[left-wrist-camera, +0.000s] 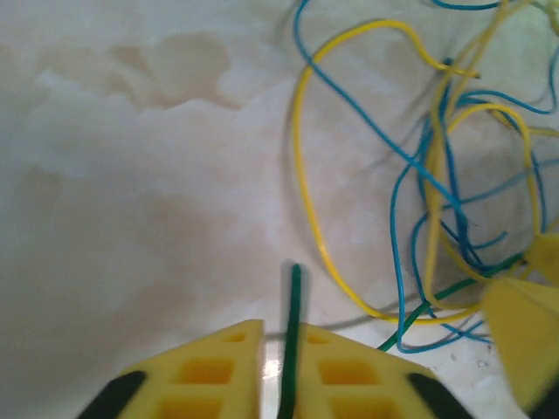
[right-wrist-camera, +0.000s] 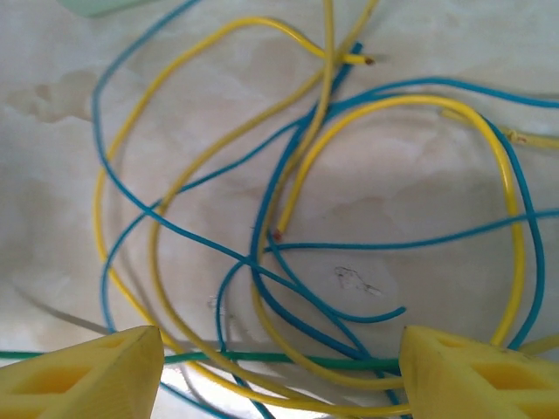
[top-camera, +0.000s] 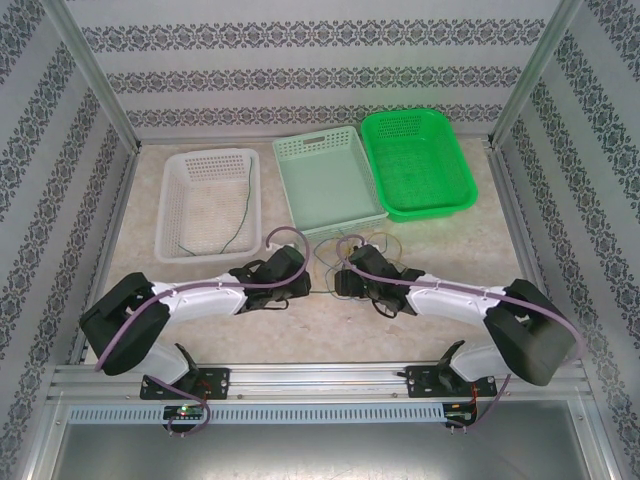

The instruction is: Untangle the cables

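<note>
The marbled tabletop [top-camera: 330,330] carries a white basket [top-camera: 209,153], a pale green basket [top-camera: 315,140] and a bright green basket [top-camera: 408,114] along its far side. Nearer, the left gripper [left-wrist-camera: 279,349] is closing its jaws on a dark green cable [left-wrist-camera: 294,301]. The right gripper [right-wrist-camera: 279,367] holds its jaws apart over the tangle of blue and yellow cables [right-wrist-camera: 515,218], which lies on the tabletop near the pale green basket
</note>
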